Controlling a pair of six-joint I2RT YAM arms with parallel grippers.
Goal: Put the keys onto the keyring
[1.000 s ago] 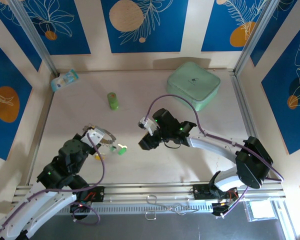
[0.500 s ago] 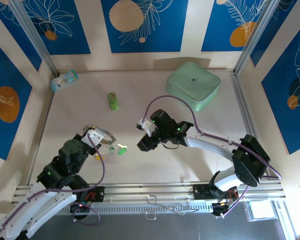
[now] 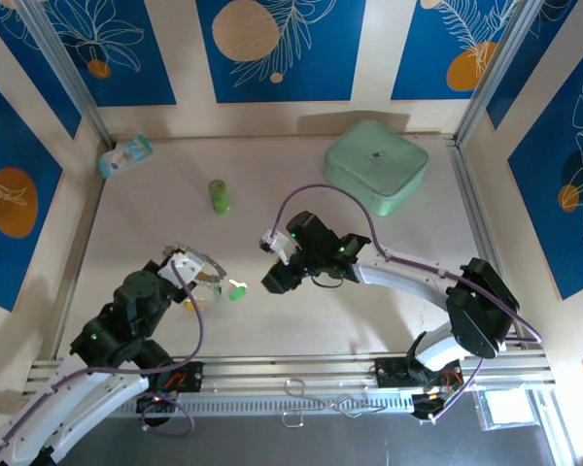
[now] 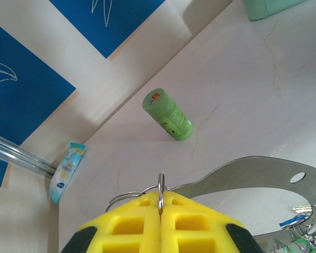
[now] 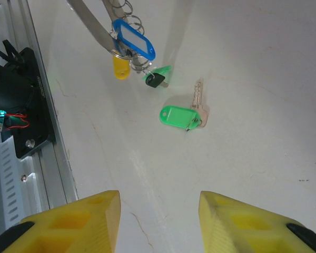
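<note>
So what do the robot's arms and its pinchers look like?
The left arm and right arm have white tube-shaped links and chunky black joints with tiny green lights. A thin purple cable loops along each. The fingers are blocky yellow plastic with square pockets.

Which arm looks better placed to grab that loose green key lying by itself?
Right. The right fingers are open and pointed at the green key, close by. The left fingers are shut on the keyring, so that arm is busy holding it.
</note>
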